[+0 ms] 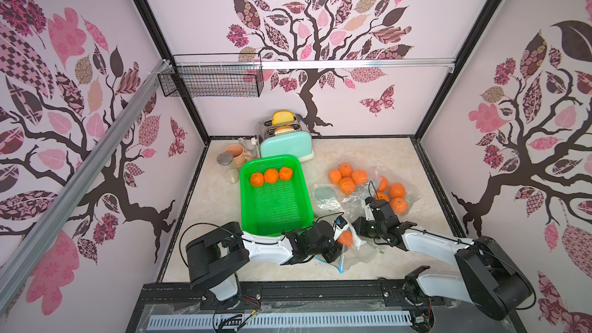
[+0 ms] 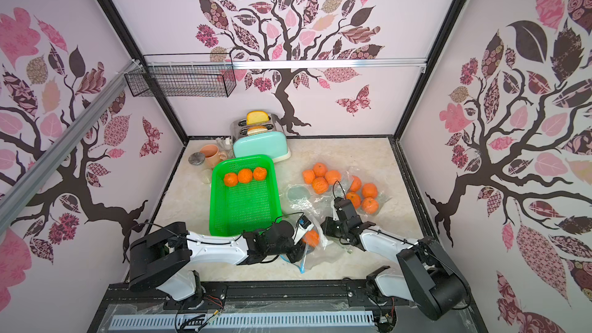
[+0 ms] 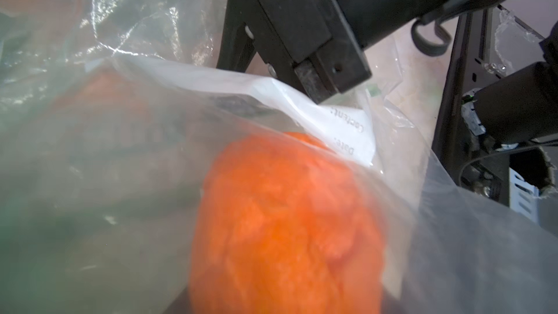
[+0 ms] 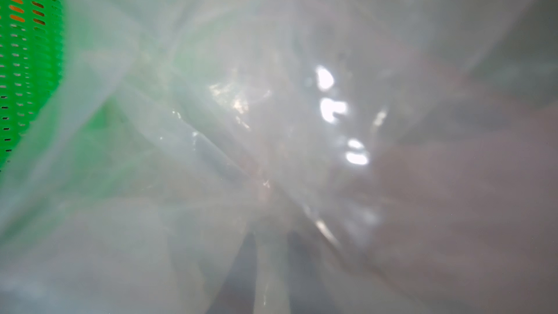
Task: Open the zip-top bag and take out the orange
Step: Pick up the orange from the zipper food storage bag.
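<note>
A clear zip-top bag [image 1: 360, 253] [image 2: 323, 253] lies near the table's front edge, mouth turned to the left. My left gripper [image 1: 344, 235] [image 2: 309, 237] reaches into that mouth and is shut on the orange [image 1: 345, 238] [image 2: 310, 238] inside. In the left wrist view the orange [image 3: 287, 222] fills the jaw area behind the bag's film [image 3: 136, 146]. My right gripper [image 1: 360, 227] [image 2: 327, 228] [image 3: 317, 95] is opening at the bag's edge beside its white label. Through the film, the right wrist view shows this gripper [image 4: 271, 282] only dimly.
A green basket [image 1: 278, 209] [image 4: 27, 55] with three oranges [image 1: 271, 176] stands just behind my left arm. More bagged oranges [image 1: 347, 177] [image 1: 395, 197] lie at the right. A mint toaster [image 1: 286, 147], a pink mug [image 1: 238, 155] and a lidded jar [image 1: 225, 158] stand at the back.
</note>
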Motion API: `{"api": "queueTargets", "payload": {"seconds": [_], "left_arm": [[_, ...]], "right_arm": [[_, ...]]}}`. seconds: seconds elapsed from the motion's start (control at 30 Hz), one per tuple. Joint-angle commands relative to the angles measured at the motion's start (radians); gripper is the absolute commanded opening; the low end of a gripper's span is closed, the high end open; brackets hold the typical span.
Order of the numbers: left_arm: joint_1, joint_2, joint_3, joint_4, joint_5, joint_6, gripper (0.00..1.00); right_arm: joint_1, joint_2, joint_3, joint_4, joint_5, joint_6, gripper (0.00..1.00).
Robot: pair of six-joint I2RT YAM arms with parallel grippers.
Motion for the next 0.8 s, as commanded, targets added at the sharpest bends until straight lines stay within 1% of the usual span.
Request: {"api": "queueTargets", "payload": {"seconds": [0.0, 0.17, 0.37, 0.43, 0.63, 0.77], "left_arm": [[-0.015, -0.059, -0.001, -0.176, -0.020, -0.073, 0.28], [-0.016, -0.154, -0.030, -0.320, -0.001, -0.137, 0.28], [-0.018, -0.289, -0.056, -0.461, 0.013, -0.170, 0.28], [-0.018, -0.338, -0.062, -0.491, 0.031, -0.177, 0.28], [-0.018, -0.476, -0.036, -0.609, 0.012, -0.178, 0.28], [-0.003, -0.582, -0.043, -0.612, -0.025, -0.187, 0.28]], "right_arm": [[0.005, -0.014, -0.021, -0.017, 0.062, 0.020, 0.23], [0.005, -0.045, -0.057, 0.026, 0.103, 0.038, 0.23], [0.004, -0.077, -0.089, 0.071, 0.129, 0.047, 0.24], [0.004, -0.094, -0.100, 0.074, 0.151, 0.058, 0.25], [0.004, -0.160, -0.132, 0.088, 0.180, 0.074, 0.25], [0.004, -0.195, -0.151, 0.096, 0.192, 0.081, 0.26]]}}
